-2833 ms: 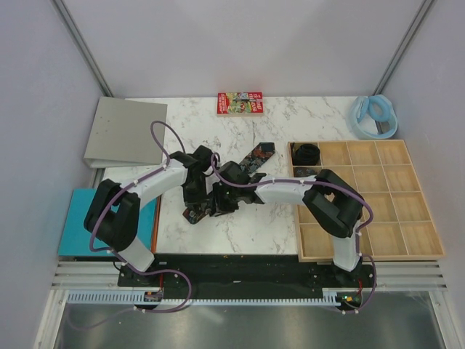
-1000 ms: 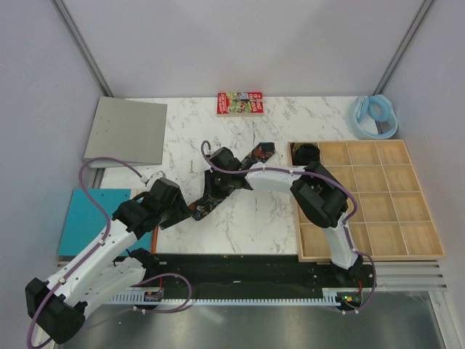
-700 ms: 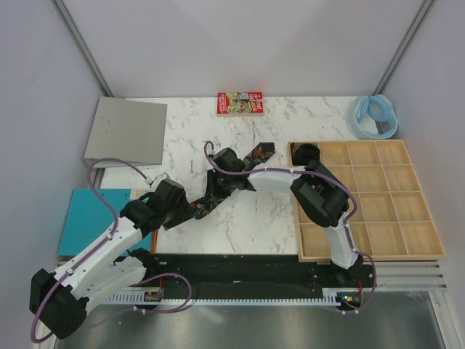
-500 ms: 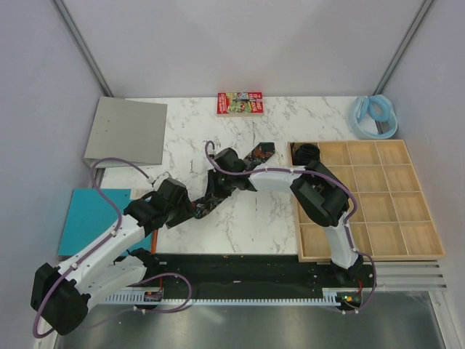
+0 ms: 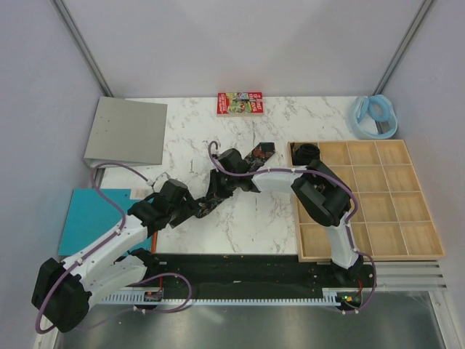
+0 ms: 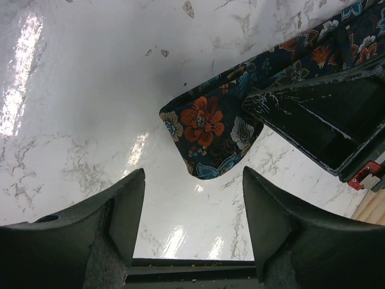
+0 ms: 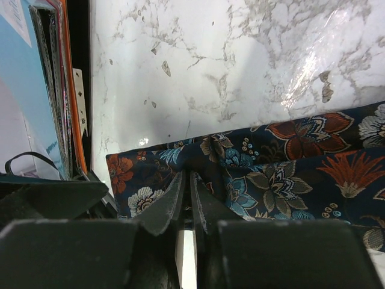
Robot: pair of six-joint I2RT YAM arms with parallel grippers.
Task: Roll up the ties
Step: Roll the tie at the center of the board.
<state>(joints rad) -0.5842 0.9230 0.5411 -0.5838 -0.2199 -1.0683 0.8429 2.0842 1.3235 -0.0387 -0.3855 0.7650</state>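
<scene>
A dark floral tie (image 5: 259, 154) lies as a long strip running diagonally across the marble table (image 5: 247, 218). My right gripper (image 5: 216, 190) is shut on a fold of the tie (image 7: 271, 158) near its lower-left end, with the fabric pinched between the fingertips (image 7: 187, 178). My left gripper (image 5: 186, 208) is open and empty, just short of the tie's rounded end (image 6: 210, 127); its fingers (image 6: 120, 208) stand on either side of bare marble. A rolled tie (image 5: 306, 153) sits in the far-left compartment of the wooden tray (image 5: 367, 251).
A red printed box (image 5: 240, 102) lies at the table's far edge, and a pale blue ring (image 5: 374, 114) at the far right. A grey binder (image 5: 127, 131) and a blue folder (image 5: 86, 218) lie at the left. The right gripper's fingers (image 6: 325, 120) show in the left wrist view.
My left gripper has moved only a little near the tie's lower-left end. My right gripper stays shut on the tie and has moved a short way level.
</scene>
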